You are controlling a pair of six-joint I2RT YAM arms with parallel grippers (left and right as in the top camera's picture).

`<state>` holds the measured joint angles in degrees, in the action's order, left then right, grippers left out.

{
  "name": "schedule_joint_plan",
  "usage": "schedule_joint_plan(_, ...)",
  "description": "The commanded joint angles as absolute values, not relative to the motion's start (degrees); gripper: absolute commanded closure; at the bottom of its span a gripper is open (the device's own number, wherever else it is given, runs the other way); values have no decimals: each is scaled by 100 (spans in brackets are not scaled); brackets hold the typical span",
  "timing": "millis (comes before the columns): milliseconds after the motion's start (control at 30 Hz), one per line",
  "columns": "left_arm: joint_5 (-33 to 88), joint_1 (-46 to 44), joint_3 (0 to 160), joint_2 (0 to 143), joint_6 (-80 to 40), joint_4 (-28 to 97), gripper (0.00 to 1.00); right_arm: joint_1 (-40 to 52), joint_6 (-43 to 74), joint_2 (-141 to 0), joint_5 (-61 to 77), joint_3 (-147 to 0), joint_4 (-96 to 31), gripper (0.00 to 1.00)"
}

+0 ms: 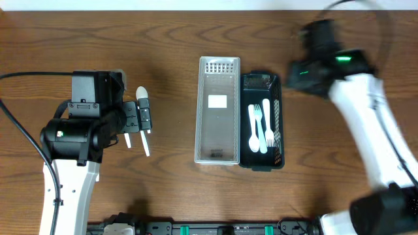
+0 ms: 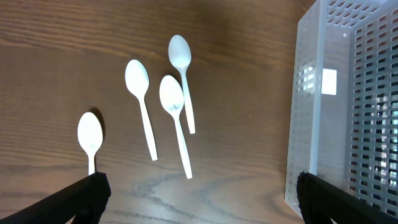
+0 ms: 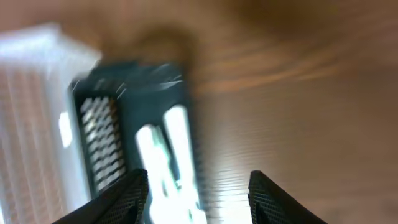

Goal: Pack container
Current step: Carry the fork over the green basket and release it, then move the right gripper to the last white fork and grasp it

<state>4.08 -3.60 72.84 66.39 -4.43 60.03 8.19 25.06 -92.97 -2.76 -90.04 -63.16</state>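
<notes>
A clear perforated container point(image 1: 217, 134) is seen at the centre of the overhead view, standing lengthwise on the wooden table point(image 1: 163, 39). A dark container point(image 1: 279, 124) is set touching its right side. A white spoon and two forks point(image 1: 256, 127) are laid inside the dark one, while only a white label is seen in the clear one. In the left wrist view four white spoons point(image 2: 172, 99) are spread on the wood left of centre, bowls toward the top of the frame. Three are grouped close together and the fourth lies apart at the lower left. The clear container's wall fills the right edge of that frame. The left gripper point(image 2: 199, 193) is held above the spoons with its fingers point(image 2: 93, 190) spread wide to the bottom corners of the frame — released, with nothing grasped between them. The right arm is found at the upper right of the overhead view, smeared by blur. In its wrist view the right gripper point(image 3: 196, 199) is shown with fingers parted and nothing gripped — the dark container and its white cutlery are seen, blurred, at the lower left.
</notes>
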Motion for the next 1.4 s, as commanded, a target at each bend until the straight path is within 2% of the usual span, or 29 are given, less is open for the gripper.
schedule_joint_plan(0,340,-377,7395,6667,-368,6018,2,-172,2436,-8967,-720,-9102,-6650,44)
schedule_joint_plan(167,340,-377,7395,6667,-366,6018,2,-1879,2342,-8978,-705,-8958,-6947,38)
schedule_joint_plan(333,340,-377,7395,6667,-366,6016,2,-3162,1579,-9113,-705,-8534,-6624,30)
schedule_joint_plan(467,340,-377,7395,6667,-368,6016,2,-3793,897,-9369,-707,-7964,-6049,14)
schedule_joint_plan(700,340,-377,7395,6667,-368,6014,2,-4187,803,-9926,-705,-7345,-5345,7)
schedule_joint_plan(1133,340,-377,7395,6667,-368,6014,2,-4160,803,-11264,-384,-7306,-4901,9)
schedule_joint_plan(1267,340,-377,7395,6667,-368,6014,2,-4160,805,-11507,-379,-7306,-4858,11)
schedule_joint_plan(1367,340,-377,7395,6665,-368,6014,2,-4160,805,-11552,-379,-7303,-4840,18)
